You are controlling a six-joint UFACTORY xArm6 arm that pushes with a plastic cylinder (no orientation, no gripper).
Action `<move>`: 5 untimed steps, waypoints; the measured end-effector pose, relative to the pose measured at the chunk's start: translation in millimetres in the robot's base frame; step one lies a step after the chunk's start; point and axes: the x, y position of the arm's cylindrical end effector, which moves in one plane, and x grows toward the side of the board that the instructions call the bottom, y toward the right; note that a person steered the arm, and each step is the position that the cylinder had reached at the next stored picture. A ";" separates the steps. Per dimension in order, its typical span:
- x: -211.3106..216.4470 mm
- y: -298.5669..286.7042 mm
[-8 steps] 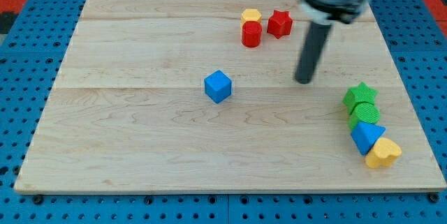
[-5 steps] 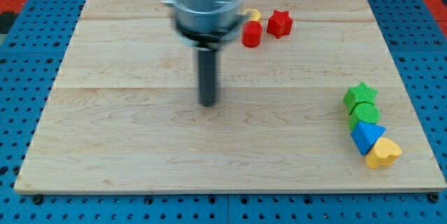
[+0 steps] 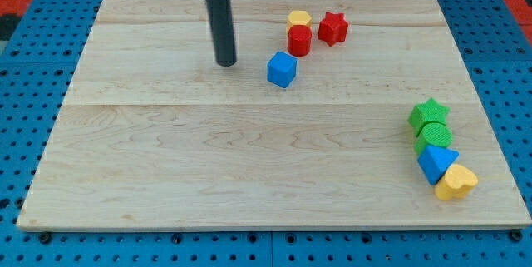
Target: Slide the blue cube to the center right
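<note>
The blue cube (image 3: 282, 69) sits on the wooden board (image 3: 166, 167), a little above the middle and just below-left of the red cylinder (image 3: 299, 41). My tip (image 3: 225, 62) is to the cube's left, apart from it by about a cube's width. The rod rises from the tip toward the view's top.
A yellow block (image 3: 299, 19) and a red star (image 3: 332, 27) sit by the red cylinder near the top. At the right edge a green star (image 3: 429, 113), a green cylinder (image 3: 435, 136), a blue triangular block (image 3: 435, 164) and a yellow heart (image 3: 456, 183) form a column.
My tip swept from the right to the left across the board, then up. The blue cube moved up and to the right, toward the red cylinder.
</note>
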 end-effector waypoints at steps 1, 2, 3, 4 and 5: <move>16.6 71.8; 28.6 105.6; 26.6 62.4; 48.7 30.7; 59.0 109.0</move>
